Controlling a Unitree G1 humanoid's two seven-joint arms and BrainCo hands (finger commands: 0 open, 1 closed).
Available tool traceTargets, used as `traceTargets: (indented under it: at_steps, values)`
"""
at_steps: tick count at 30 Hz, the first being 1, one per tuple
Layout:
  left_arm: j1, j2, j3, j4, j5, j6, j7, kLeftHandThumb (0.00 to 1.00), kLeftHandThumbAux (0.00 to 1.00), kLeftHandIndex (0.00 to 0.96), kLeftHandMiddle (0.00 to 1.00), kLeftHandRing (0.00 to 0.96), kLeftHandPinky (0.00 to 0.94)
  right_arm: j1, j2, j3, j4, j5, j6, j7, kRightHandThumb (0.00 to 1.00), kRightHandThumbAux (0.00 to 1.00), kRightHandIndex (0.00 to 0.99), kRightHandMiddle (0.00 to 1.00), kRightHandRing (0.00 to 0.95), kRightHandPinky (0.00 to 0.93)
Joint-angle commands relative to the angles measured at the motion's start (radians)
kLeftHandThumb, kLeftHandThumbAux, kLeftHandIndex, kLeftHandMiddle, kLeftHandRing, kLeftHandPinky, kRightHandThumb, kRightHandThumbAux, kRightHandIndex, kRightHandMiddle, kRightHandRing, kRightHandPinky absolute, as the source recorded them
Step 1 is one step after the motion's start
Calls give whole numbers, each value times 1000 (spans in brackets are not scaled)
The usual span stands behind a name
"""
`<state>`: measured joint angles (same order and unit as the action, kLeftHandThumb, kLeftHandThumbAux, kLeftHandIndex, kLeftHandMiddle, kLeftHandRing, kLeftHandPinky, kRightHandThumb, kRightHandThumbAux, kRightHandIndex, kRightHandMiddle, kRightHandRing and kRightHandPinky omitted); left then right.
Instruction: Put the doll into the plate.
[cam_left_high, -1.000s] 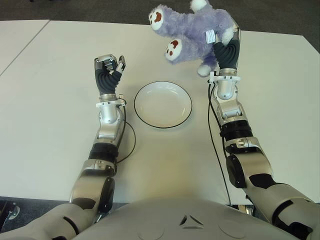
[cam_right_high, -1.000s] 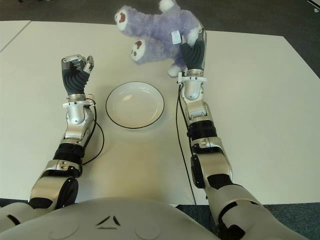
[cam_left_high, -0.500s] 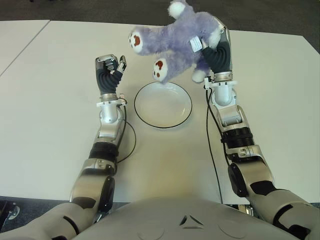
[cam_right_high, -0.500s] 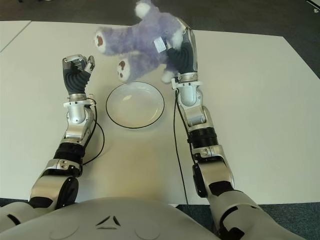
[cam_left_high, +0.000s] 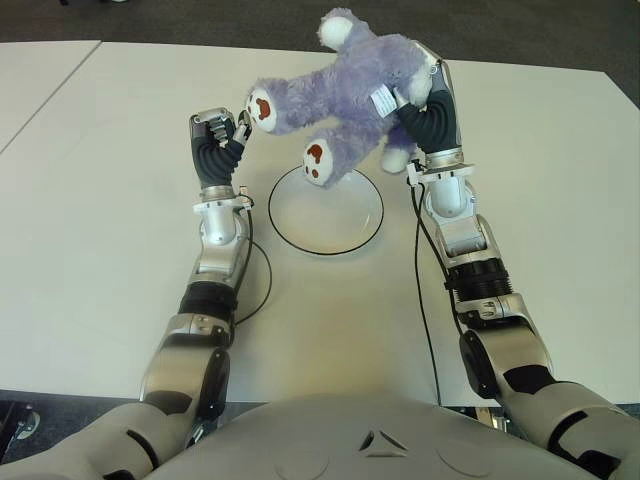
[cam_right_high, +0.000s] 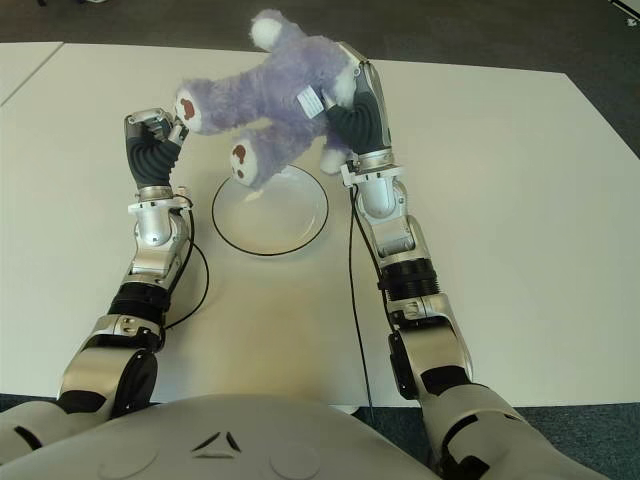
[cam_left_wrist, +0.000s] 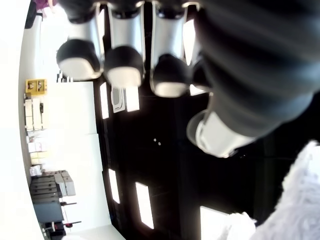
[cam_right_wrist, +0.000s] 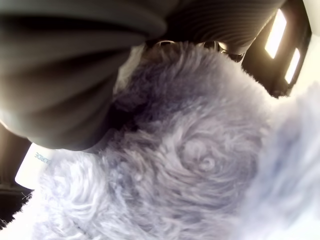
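Note:
A fluffy purple doll (cam_left_high: 340, 100) with white paws and brown foot pads hangs in the air, my right hand (cam_left_high: 425, 105) shut on its body; its fur (cam_right_wrist: 200, 150) fills the right wrist view. Its legs point left, one foot (cam_left_high: 318, 165) above the far rim of the white plate (cam_left_high: 340, 225) with a dark edge, the other foot (cam_left_high: 262, 108) close to my left hand (cam_left_high: 222, 135). The left hand is raised to the left of the plate, fingers (cam_left_wrist: 120, 70) curled and holding nothing.
The white table (cam_left_high: 100, 220) stretches around the plate. A second table's corner (cam_left_high: 30, 70) is at the far left. Thin black cables (cam_left_high: 255, 280) run along both forearms. Dark floor lies beyond the far edge.
My right hand has carried the doll left and closer to me, from beyond the plate's right side to over its far rim. The doll's upper foot now nears the left hand, which has not moved.

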<state>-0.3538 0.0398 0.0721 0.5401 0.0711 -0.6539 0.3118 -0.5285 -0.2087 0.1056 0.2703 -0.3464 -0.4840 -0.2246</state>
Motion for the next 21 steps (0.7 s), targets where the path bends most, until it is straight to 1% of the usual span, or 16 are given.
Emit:
traceTargets:
  at_steps: [1,3,7,10,11,13,16,18,21]
  values:
    - [118,-16,-7,127,36,-10,11,493,794,837,887,893,880,12,43,-29,7,86,-12,17,853,679,398,545,881,891]
    - [115,-15,-6,134,35,-14,11,493,794,837,887,892,880,11,59,-39,14,114,-13,20,854,679,398,545,882,891]
    - [112,-13,-6,143,33,-20,7,494,795,838,887,893,881,8,106,-70,25,207,-10,40,853,679,397,542,883,886]
    - [109,-11,-5,149,30,-24,4,493,796,838,888,894,880,11,150,-105,-1,355,59,107,854,679,397,540,879,874]
    - [108,-10,-4,151,29,-25,4,493,795,839,888,894,880,12,158,-113,-9,387,76,124,854,679,398,540,877,870]
    - [106,-9,-4,155,28,-26,3,492,795,840,889,894,880,15,172,-128,-44,464,132,166,854,679,397,539,874,870]
    - [103,-7,-3,162,28,-29,2,490,795,842,890,895,881,14,202,-157,-107,612,243,223,854,678,397,538,872,872]
    - [102,-6,-3,165,28,-30,3,490,795,842,891,895,881,16,225,-178,-142,701,320,240,855,679,396,538,871,873]
    - [100,-5,-2,169,29,-29,3,490,795,842,891,895,881,15,245,-205,-184,802,418,249,855,679,396,537,872,881]
